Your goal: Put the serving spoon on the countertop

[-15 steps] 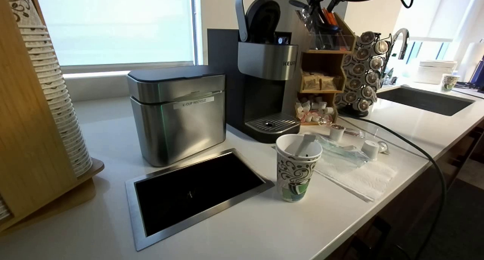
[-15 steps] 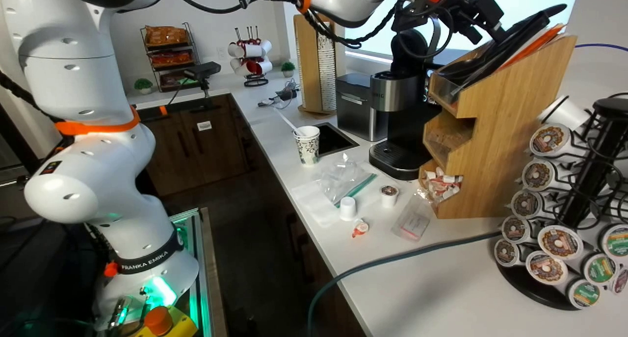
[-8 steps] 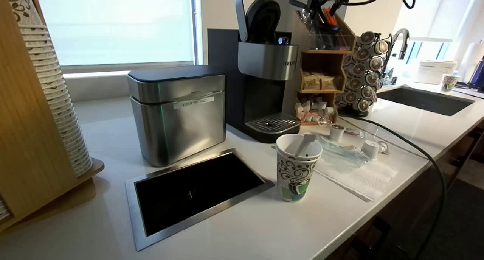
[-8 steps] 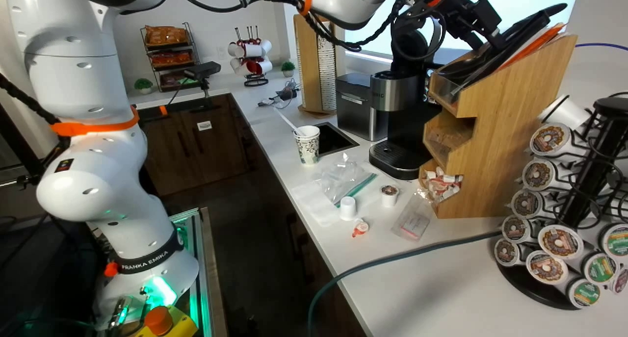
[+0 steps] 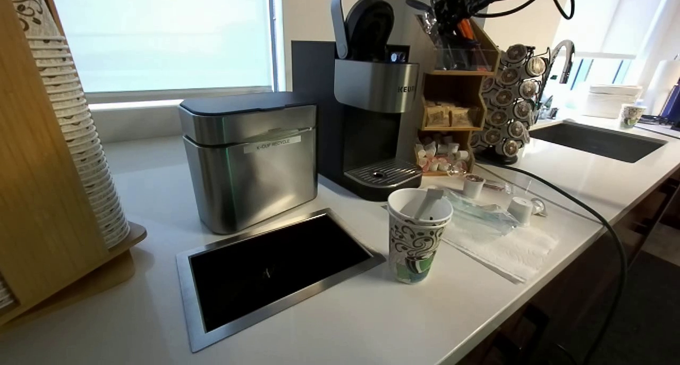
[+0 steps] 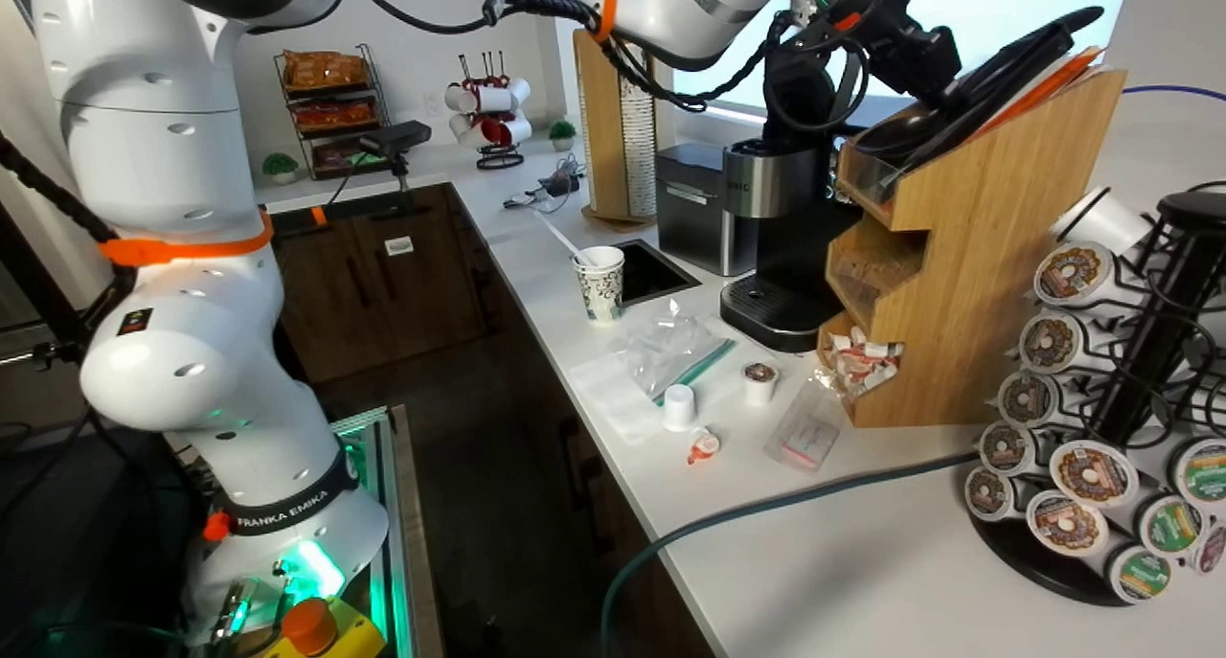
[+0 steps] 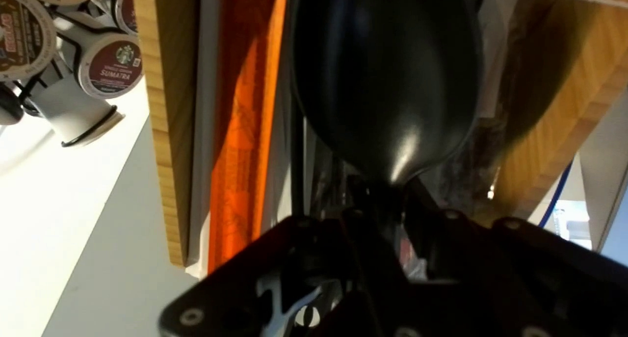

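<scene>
The black serving spoon [image 7: 387, 77] fills the upper middle of the wrist view, its bowl nearest the camera. It sits in the top bin of the wooden organizer. My gripper [image 7: 385, 194] is shut on the spoon's narrow neck, just below the bowl; the dark fingers and dark handle are hard to tell apart. In both exterior views the gripper [image 6: 943, 95] is down among the utensils at the organizer's top. The long white countertop [image 6: 814, 567] runs below, seen also in an exterior view as the bare countertop [image 5: 372, 322] by the cups.
The wooden organizer [image 6: 1015, 256] holds other black utensils and an orange item [image 7: 240, 155] beside the spoon. Close by stand a coffee maker [image 6: 776, 184] and a pod carousel [image 6: 1130, 390]. Paper cups [image 6: 601, 289], a plastic bag [image 6: 670, 351] and a thick cable [image 6: 766, 498] lie or stand on the countertop.
The jaws stood apart over the utensils and have closed around the spoon's neck. My gripper has dipped a little lower into the bin. The cups and other countertop items have stayed put.
</scene>
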{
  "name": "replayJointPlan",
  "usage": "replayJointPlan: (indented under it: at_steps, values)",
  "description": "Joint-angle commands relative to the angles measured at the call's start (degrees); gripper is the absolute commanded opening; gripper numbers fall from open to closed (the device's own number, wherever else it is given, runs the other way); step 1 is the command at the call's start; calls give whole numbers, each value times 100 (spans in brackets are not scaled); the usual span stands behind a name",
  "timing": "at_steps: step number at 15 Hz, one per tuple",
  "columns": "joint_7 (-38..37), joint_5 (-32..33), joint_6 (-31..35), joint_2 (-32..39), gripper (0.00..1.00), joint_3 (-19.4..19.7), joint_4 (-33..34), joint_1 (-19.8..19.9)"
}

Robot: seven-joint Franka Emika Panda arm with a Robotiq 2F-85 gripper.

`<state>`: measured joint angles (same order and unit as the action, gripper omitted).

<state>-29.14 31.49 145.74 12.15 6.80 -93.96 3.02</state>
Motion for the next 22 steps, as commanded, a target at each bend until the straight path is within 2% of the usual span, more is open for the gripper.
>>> replayJointPlan:
  at_steps: [1,2,6,8,10,11,14,18,22]
  values:
    - [7,-133,-207,101,2,138,184,-164]
    - [25,-103,-179,5,5,140,128,-195]
    - [-96,427,-67,-783,5,64,-320,-302]
    - [-131,644,-258,-1127,5,51,-455,-359]
    - [214,403,-647,-1500,5,-82,-707,-283]
    - [83,460,-878,-1677,5,-106,-866,-233]
    - [-695,835,-1688,-2189,5,-264,-1390,-57]
    - [-2128,1573,-2482,-2938,5,-565,-2496,238]
    - [-3294,1449,-3443,-3004,5,-838,-3320,276]
